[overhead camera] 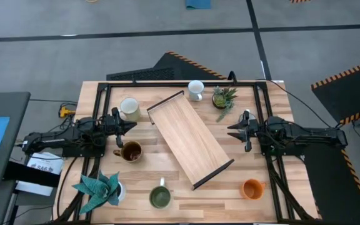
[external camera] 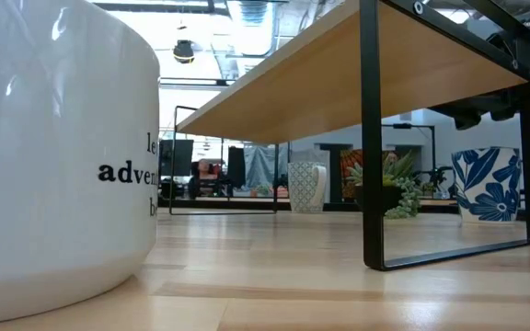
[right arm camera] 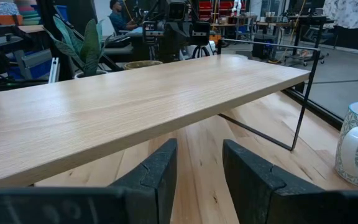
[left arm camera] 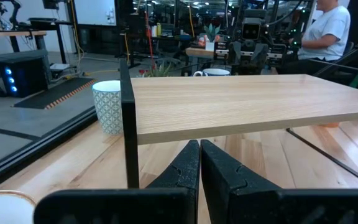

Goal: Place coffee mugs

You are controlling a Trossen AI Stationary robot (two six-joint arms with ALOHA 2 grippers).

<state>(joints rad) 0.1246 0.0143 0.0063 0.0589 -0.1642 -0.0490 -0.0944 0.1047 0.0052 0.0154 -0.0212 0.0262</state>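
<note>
On the left of the surface (overhead camera: 105, 181), a leafy blue-green plant (overhead camera: 97, 190) sits at the near corner with its white pot mostly hidden. The left gripper (overhead camera: 132, 125) hovers at the left edge with its fingers (left arm camera: 182, 174) pressed together and nothing between them. It points toward the wooden shelf (overhead camera: 190, 138). A cream mug (overhead camera: 129, 109) stands just behind that gripper, and a dark brown mug (overhead camera: 130, 151) stands just in front of it.

A green mug (overhead camera: 160, 197) rests near the front edge, left of centre. The shelf lies diagonally across the middle on thin black legs, with no mug on top of it. Behind its far end stands a pale patterned mug (overhead camera: 196, 90), and a small pot with a spiky green plant (overhead camera: 223, 97) is just to the right of that.

The right gripper (overhead camera: 232, 130) hovers at the right of the shelf with its fingers (right arm camera: 154, 174) apart, empty. An orange mug (overhead camera: 252, 188) sits near the front right corner.
</note>
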